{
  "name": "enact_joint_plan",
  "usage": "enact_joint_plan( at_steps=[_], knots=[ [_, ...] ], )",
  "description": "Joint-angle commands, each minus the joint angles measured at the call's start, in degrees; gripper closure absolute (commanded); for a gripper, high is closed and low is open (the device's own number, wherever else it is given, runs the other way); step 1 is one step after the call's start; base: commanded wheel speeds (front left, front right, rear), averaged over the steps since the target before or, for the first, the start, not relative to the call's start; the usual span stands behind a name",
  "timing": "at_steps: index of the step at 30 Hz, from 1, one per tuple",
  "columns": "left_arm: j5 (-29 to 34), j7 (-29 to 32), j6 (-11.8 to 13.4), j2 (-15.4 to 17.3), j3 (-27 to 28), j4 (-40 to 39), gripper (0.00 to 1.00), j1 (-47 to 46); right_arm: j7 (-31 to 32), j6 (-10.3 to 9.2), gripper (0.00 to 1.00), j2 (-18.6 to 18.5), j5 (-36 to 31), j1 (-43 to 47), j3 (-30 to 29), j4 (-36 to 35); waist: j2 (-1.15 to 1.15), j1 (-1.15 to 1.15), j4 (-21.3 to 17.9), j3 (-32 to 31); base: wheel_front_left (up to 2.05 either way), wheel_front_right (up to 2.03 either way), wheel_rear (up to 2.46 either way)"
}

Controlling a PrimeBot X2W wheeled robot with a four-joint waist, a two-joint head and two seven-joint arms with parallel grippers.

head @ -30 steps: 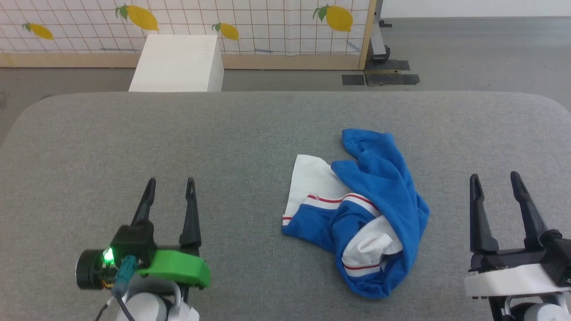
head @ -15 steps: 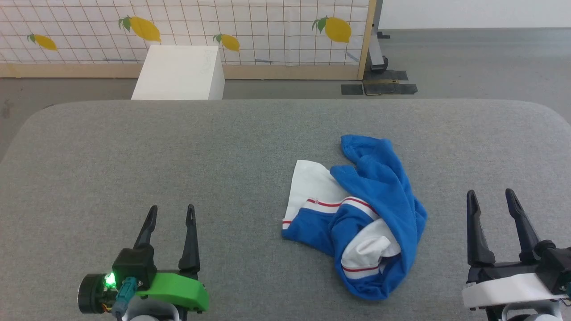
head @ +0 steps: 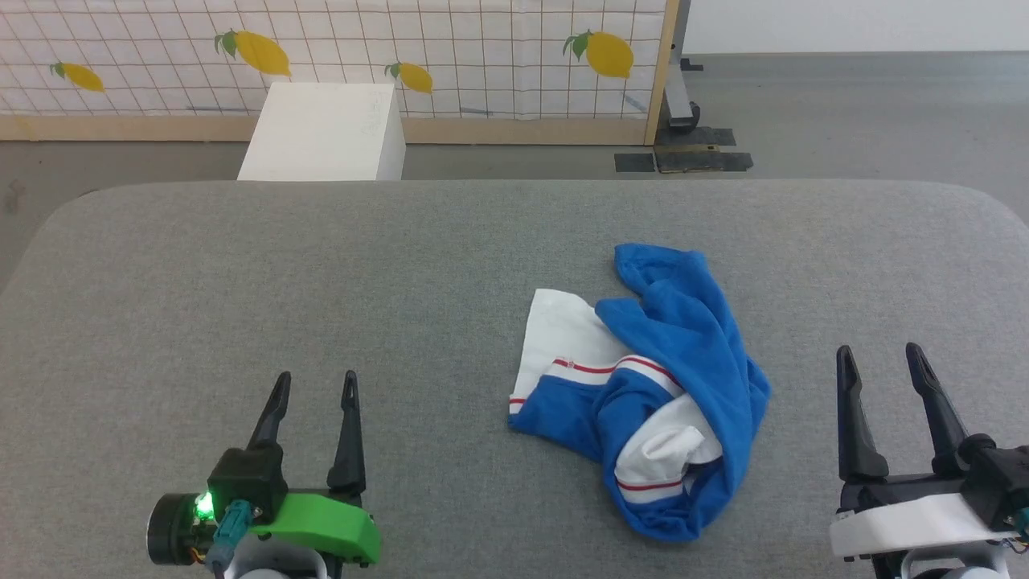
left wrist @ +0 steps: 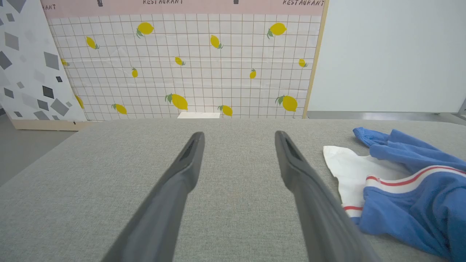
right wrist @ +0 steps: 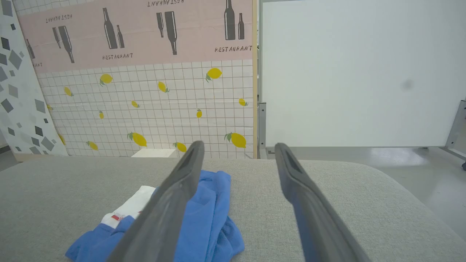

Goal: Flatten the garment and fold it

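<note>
We log a grey fabric surface (head: 241, 281) with rounded far corners. Past its far edge, beyond the garment (head: 691, 354), a lemon-print grid panel (head: 482, 48) stands on the floor. A white box (head: 321, 133) sits in front of the panel, far-left of the garment.

The garment lies on the surface as a crumpled heap, not flattened and not folded. It is mostly bunched blue cloth. One white sleeve with red stripes is spread out at its left. A second white, red-striped part is tucked in at its near side. Any print is hidden in the folds.

The left pincer (head: 316, 376) sits well to the left of the garment, on the near side. Its wrist is level and its fingers (left wrist: 182, 174) point away from the robot. The jaws are released, with nothing between them. A green cover (head: 321, 527) sits behind the fingers.

The right pincer (head: 878, 350) is to the right of the garment, near it but clear of the cloth. Its fingers lean slightly left and are spread wide. It is empty. A white cover (head: 908, 523) sits behind it.
</note>
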Motion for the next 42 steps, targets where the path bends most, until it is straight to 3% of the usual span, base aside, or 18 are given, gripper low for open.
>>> enact_joint_plan(
  at_steps=[1, 9, 15, 20, 27, 37, 42],
  knots=[
    [0.3, -0.2, -0.63, -0.17, 0.4, 0.61, 0.0, 0.38, -0.28, -0.11, 0.0, -0.01, 0.23, 0.76, 0.13, 0.09, 0.0, 0.0, 0.05, 0.08, 0.0, 0.0, 0.0],
    [1.38, -0.2, -4.04, 2.17, 1.05, 5.86, 0.0, -10.45, -0.28, -0.11, 0.0, -0.01, 0.0, -0.34, 0.74, -0.13, 0.0, 0.0, -0.19, 1.24, 0.0, 0.0, 0.0],
    [2.13, 2.17, -6.71, 5.4, -3.77, 14.94, 0.0, -25.2, -0.28, -0.11, 0.0, -0.01, -0.21, -1.2, 1.45, -0.43, 0.0, 0.0, -1.7, 3.12, 0.0, 0.0, 0.0],
    [-2.77, 12.36, -7.43, 6.79, -11.18, 22.44, 0.0, -36.64, -0.28, -0.11, 0.0, -0.01, -0.17, -2.51, 1.98, -0.47, 0.0, 0.0, -3.99, 5.22, 0.0, 0.0, 0.0],
    [-16.68, 27.88, -7.47, 10.53, -27.88, 28.15, 0.0, -49.42, -0.28, -0.11, 0.0, -0.01, -0.08, -4.61, 2.87, -0.48, 0.0, 0.0, -7.44, 9.02, 0.0, 0.0, 0.0],
    [-37.03, 50.35, -7.47, 16.56, -47.77, 29.63, 0.0, -61.75, -0.28, -0.11, 0.0, -0.01, 1.91, -8.97, 3.53, -1.25, 0.0, 0.0, -12.5, 15.51, 0.0, 0.0, 0.0],
    [-41.87, 58.34, -7.48, 19.27, -57.31, 28.28, 0.0, -66.5, -0.28, -0.11, 0.0, -0.01, 3.01, -10.29, 4.59, -1.22, 0.0, 0.0, -14.21, 18.35, 0.0, 0.0, 0.0]
  ],
)
